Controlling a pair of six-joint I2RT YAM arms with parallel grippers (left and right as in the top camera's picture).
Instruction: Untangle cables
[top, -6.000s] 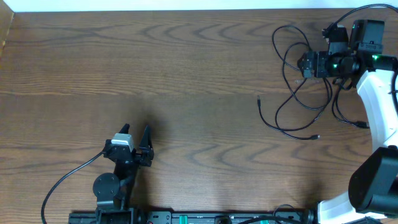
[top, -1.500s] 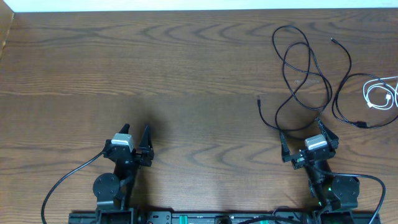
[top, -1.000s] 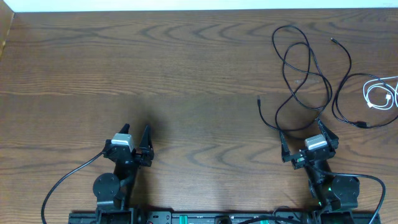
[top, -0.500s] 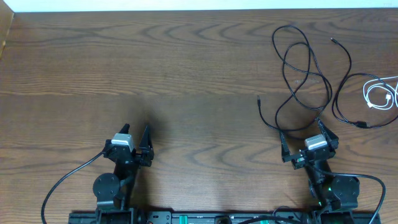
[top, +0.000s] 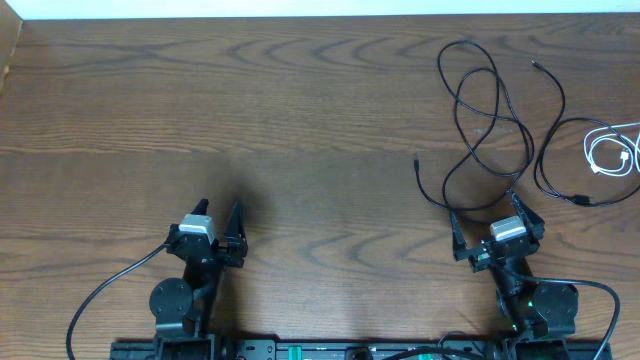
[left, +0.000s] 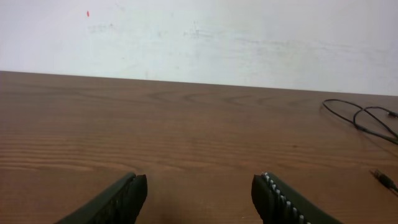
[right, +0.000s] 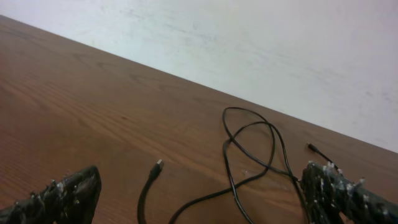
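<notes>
A long black cable (top: 497, 90) lies in crossing loops at the back right, one plug end (top: 416, 159) pointing to the back. A second black cable (top: 563, 105) curves beside it, apart from it, and a white cable (top: 588, 148) is coiled at the right edge. My right gripper (top: 485, 207) stands open near the front edge, just in front of the looped cable's near arc. In the right wrist view that cable (right: 249, 149) and its plug (right: 159, 163) lie on the table between and beyond the open gripper (right: 200, 177). My left gripper (top: 220, 206) (left: 199, 183) is open and holds nothing.
The wooden table (top: 300, 110) meets a pale wall (left: 199, 31) at its far side. Each arm's own thick black wire (top: 100, 295) trails at the front edge. In the left wrist view the black cables (left: 360, 115) show far to the right.
Six seconds ago my right arm reached over the cables at the back right; it now rests at the front edge and the white cable lies apart. Nothing has moved in the last second.
</notes>
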